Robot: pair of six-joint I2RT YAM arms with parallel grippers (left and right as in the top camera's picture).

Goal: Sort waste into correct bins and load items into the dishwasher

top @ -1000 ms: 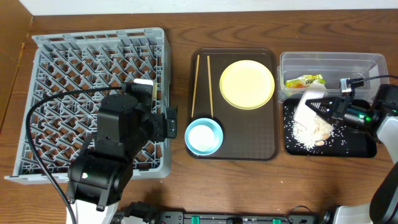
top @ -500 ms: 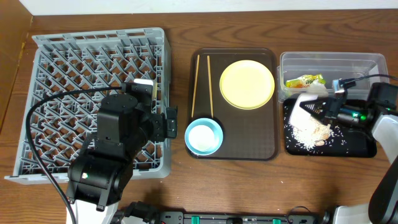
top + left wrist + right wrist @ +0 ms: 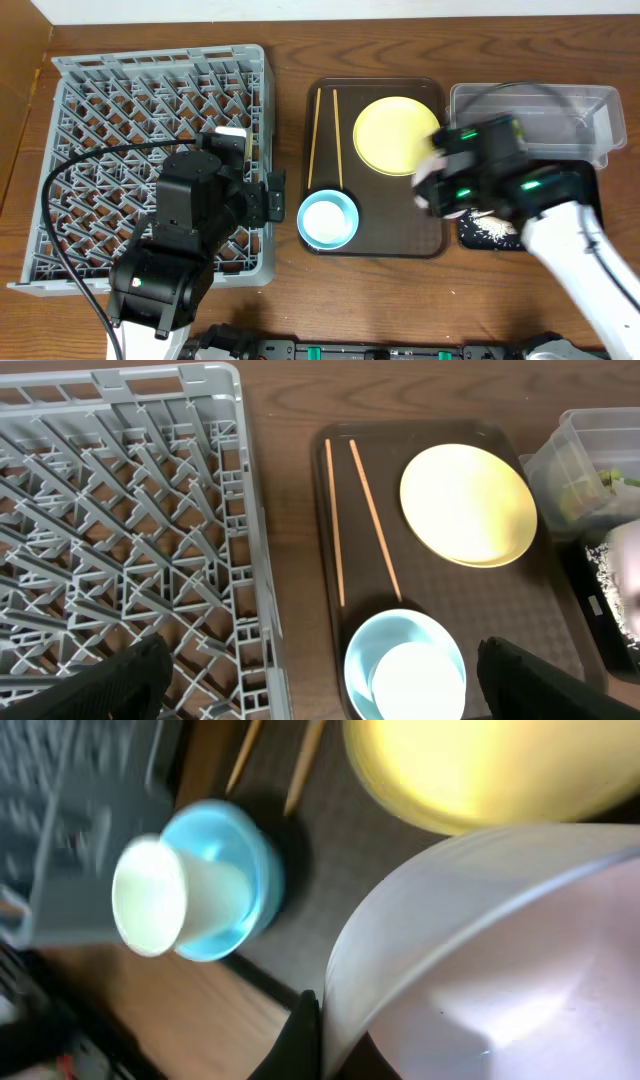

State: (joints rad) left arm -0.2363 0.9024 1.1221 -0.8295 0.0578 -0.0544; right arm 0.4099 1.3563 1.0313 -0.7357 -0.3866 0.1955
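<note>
Right arm has swung left off the black tray (image 3: pixel 592 622) since the earlier frame and is now over the right side of the brown serving tray (image 3: pixel 385 225), blurred in the overhead view. Left arm unchanged.

Wooden worktop (image 3: pixel 290 60): grey dish rack (image 3: pixel 150 110) on the left, serving tray in the middle, clear tub (image 3: pixel 590 110) and black tray on the right. No dishes in the parts of the rack that show.

Right hand (image 3: pixel 305 1035) is clamped on the rim of the white bowl (image 3: pixel 480 970), which is carried tilted, on edge. Left hand (image 3: pixel 272 197) is spread wide and holds nothing, parked over the rack's right wall.

On the serving tray:
- yellow plate (image 3: pixel 392 135)
- blue bowl (image 3: pixel 328 220) with the white cup (image 3: pixel 418 682) inside it
- two chopsticks (image 3: pixel 336 135) lying side by side

Rice scraps (image 3: pixel 492 228) sit in the black tray.

Handling, judged:
- The bowl looks rigid, smooth and light.
- A one-point rim pinch lets it pivot or slip, so it needs a firm hold and a slow swing.
- It could chip if knocked on the rack pegs.

Room, judged:
- The path to the rack crosses the plate, chopsticks and blue bowl, so carry it high.
- The left arm crowds the rack's near right side, while the far rows look freer.
</note>
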